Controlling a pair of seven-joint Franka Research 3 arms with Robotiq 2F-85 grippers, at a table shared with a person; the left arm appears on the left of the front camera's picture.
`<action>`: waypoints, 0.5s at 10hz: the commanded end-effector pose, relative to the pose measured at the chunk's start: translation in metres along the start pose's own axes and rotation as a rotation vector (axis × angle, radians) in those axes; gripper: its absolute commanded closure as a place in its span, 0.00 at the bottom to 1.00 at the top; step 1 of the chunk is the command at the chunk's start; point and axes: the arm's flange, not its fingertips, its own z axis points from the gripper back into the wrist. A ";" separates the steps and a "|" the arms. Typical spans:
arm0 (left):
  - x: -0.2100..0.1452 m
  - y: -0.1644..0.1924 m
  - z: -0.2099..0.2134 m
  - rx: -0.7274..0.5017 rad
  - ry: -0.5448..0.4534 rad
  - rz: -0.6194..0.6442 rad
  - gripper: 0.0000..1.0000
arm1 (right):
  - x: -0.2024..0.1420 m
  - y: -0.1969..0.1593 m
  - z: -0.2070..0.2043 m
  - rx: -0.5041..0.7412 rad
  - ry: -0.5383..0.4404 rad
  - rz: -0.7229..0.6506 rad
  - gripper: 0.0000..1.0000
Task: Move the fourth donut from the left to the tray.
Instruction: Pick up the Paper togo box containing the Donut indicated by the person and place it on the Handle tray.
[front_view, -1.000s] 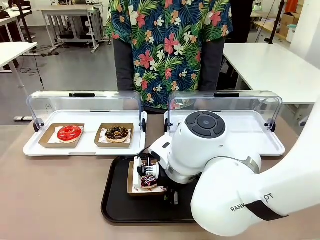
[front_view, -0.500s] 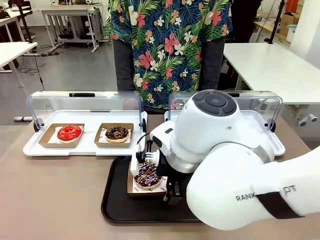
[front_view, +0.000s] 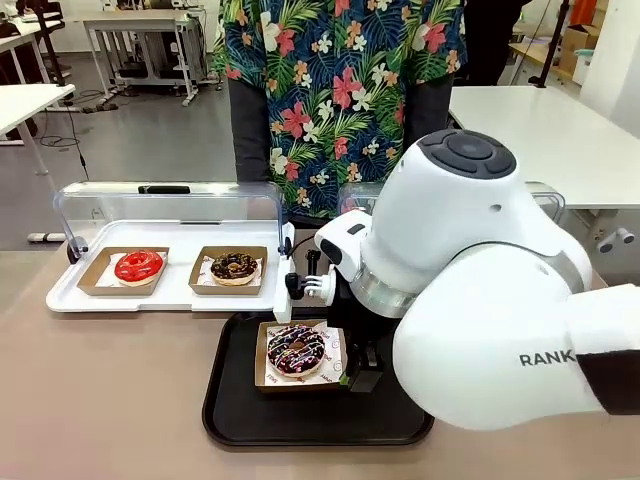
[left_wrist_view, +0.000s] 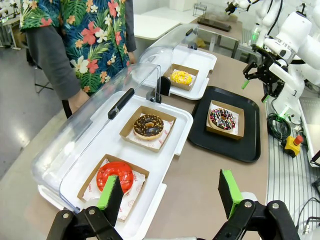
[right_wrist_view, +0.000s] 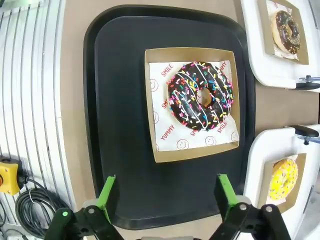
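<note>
White and bulky, the right arm (front_view: 480, 290) fills the near right of the front view, its wrist bent down over the black tray (front_view: 235, 405) at about three o'clock of the holder. In the right wrist view the right gripper (right_wrist_view: 166, 194) hangs above the tray with its green-padded fingers (right_wrist_view: 106, 190) spread wide and nothing between them. The fourth donut (front_view: 296, 349), chocolate-glazed with pink and white streaks and coloured sprinkles, sits in its brown cardboard holder (front_view: 262, 372) on white paper, resting flat on the tray, clear of the fingers. In the left wrist view the left gripper (left_wrist_view: 170, 192) hovers high over the near table edge, fingers apart and empty. Beyond the tray, at eleven o'clock, a white display tray (front_view: 170, 295) with its clear lid raised holds a red-glazed donut (front_view: 138, 266) and a chocolate donut with tan crumbs (front_view: 234, 267). A yellow donut (left_wrist_view: 181, 77) lies in the second display tray. Farthest off, a person in a floral shirt (front_view: 340, 90) stands at twelve o'clock.
</note>
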 end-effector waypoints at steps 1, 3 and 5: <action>0.001 -0.002 0.001 -0.009 0.000 -0.010 0.00 | 0.003 0.003 -0.005 -0.005 -0.002 0.006 0.00; 0.001 -0.002 0.001 -0.009 0.000 -0.010 0.00 | 0.003 0.003 -0.005 -0.005 -0.002 0.006 0.00; 0.001 -0.002 0.001 -0.009 0.000 -0.010 0.00 | 0.003 0.003 -0.005 -0.005 -0.002 0.006 0.00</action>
